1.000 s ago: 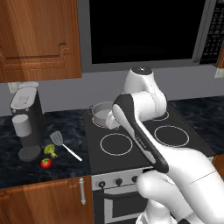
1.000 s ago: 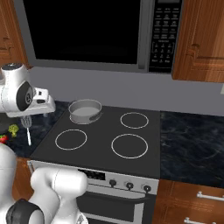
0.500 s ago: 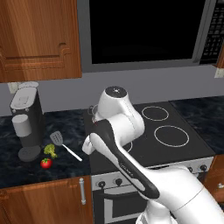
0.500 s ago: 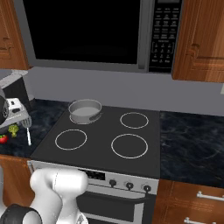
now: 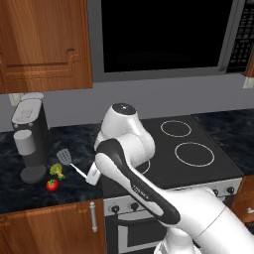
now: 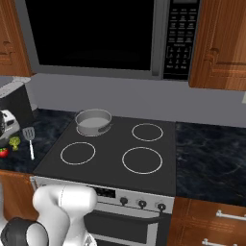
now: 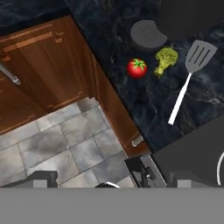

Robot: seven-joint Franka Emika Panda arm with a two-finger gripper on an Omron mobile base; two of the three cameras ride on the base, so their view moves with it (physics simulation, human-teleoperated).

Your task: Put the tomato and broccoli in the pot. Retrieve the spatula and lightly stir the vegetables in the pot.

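Observation:
The red tomato [image 7: 137, 68] and the yellow-green broccoli [image 7: 166, 59] lie side by side on the dark counter. Just beside them is the spatula [image 7: 187, 85], flat, its slotted blade close to the broccoli. My gripper [image 7: 114, 180] is open with nothing between its fingers. It hangs high over the counter's front edge, apart from all three. From the base, the tomato [image 5: 52, 184], broccoli [image 5: 57, 171] and spatula [image 5: 69, 162] sit left of the stove. The grey pot [image 6: 93, 122] stands on the stove's back left burner.
A dark coffee machine [image 5: 31, 139] stands on the counter just behind the vegetables. The black stove [image 6: 144, 166] has three bare burners. Wooden cabinets [image 7: 48, 65] and tiled floor lie below the counter edge. A microwave [image 6: 110, 36] hangs above the stove.
The arm has swung left from over the stove toward the counter with the vegetables. The gripper has stayed open. Tomato, broccoli, spatula and pot have not moved.

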